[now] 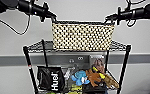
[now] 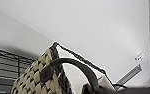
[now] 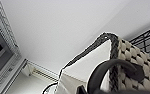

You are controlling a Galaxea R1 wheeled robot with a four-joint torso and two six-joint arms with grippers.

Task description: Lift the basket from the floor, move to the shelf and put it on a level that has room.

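Note:
The cream woven basket (image 1: 83,36) with a dark rim stands across the top wire level (image 1: 37,46) of the black shelf (image 1: 27,58); whether its base rests on the grid or hangs just above it I cannot tell. My left gripper (image 1: 54,17) is at the basket's left upper corner and my right gripper (image 1: 108,18) at its right upper corner. In the left wrist view a dark loop handle (image 2: 76,66) arches up from the basket (image 2: 36,78) close to the camera. The right wrist view shows the other handle (image 3: 108,68), the weave (image 3: 137,62) and the pale lining.
The tier below holds a black Huel bag (image 1: 51,79), a blue plush toy (image 1: 79,77), a brown toy (image 1: 96,76) and a picture box (image 1: 97,62). A pale wall with a grey strip (image 1: 6,60) stands right behind the rack.

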